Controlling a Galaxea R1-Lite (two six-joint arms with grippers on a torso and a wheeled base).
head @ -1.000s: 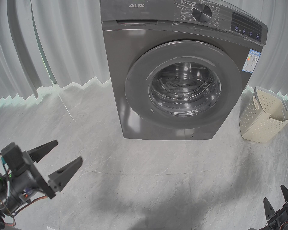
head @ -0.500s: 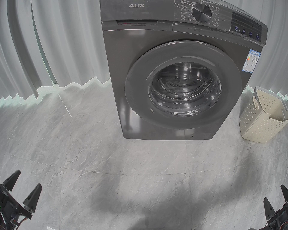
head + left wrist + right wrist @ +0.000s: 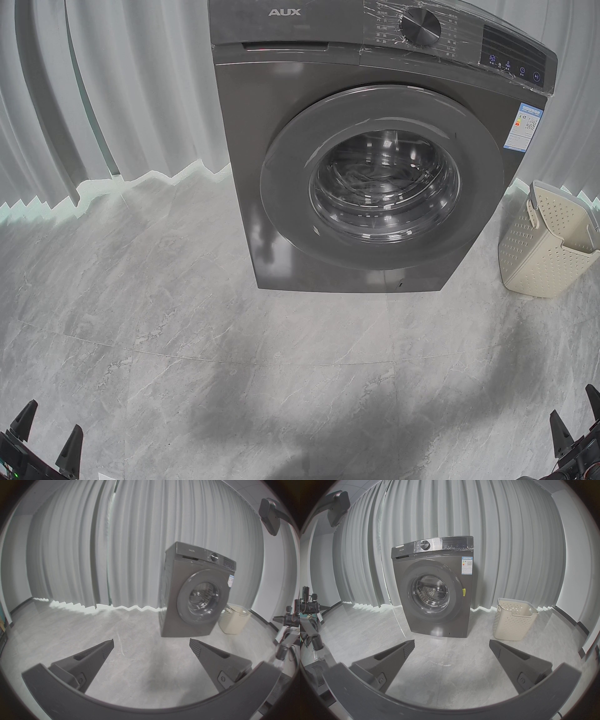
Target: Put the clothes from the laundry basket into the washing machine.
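Curtains: You have pale pleated curtains [image 3: 144,87] hanging behind the whole scene, down to the floor.
Floor: You are looking at grey marbled tiles [image 3: 187,300] that carry the machine and the basket.
Washing machine: Your grey front-loader [image 3: 262,125] stands upright before the curtains, straight ahead. Its round door [image 3: 382,178] stands slightly ajar, with the drum showing through the glass.
Laundry basket: The cream perforated basket [image 3: 547,250] stands upright on the floor just beside the machine, on your robot's right, with a small gap between them. You cannot tell what lies inside it.
Left gripper: Your left gripper [image 3: 151,641] hangs low over bare floor, well apart from the machine, its fingers spread wide and holding nothing.
Right gripper: Your right gripper [image 3: 451,641] hangs low on the other side, facing the machine and the basket, fingers likewise wide apart and empty.
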